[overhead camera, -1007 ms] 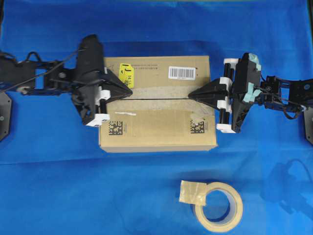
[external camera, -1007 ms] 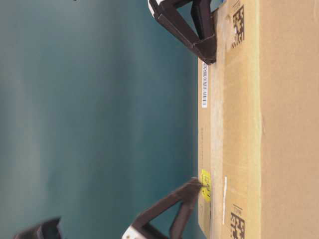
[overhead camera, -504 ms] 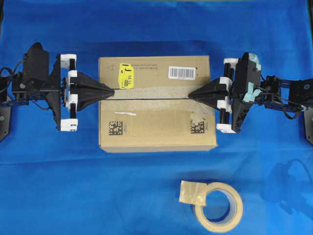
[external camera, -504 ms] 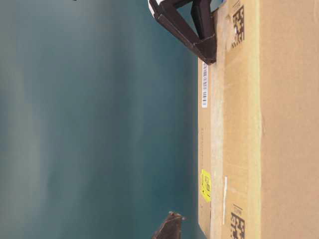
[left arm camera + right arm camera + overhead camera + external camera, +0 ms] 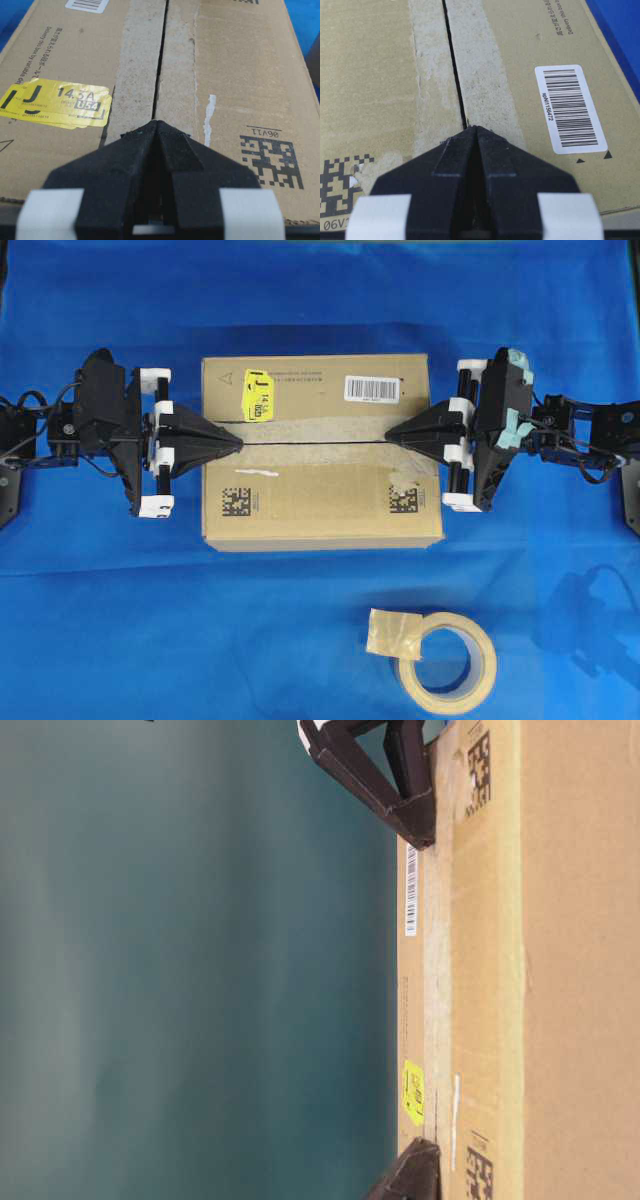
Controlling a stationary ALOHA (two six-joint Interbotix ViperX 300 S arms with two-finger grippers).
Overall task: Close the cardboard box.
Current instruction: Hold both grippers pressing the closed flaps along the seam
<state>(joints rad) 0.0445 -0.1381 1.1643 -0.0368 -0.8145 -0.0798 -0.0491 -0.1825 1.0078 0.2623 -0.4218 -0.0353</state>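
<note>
Your black left claw [image 5: 236, 442] sits with its jaws pressed together and nothing between them, its tip over the left end of the large brown corrugated cardboard box [image 5: 320, 500], right on the centre seam. Your black right claw [image 5: 390, 438], likewise pinched closed on nothing, points at the seam's opposite end. Bare blue cloth [image 5: 300, 290] lies open behind both claws and beyond the carton's long edges. A cream roll of masking tape [image 5: 445, 655] rests well in front of the right claw. The carton lies between the claws, top flaps flat and meeting along a dark slit bordered by pale torn tape residue, with a yellow sticker [image 5: 55, 102] just beyond the left claw's tip.
</note>
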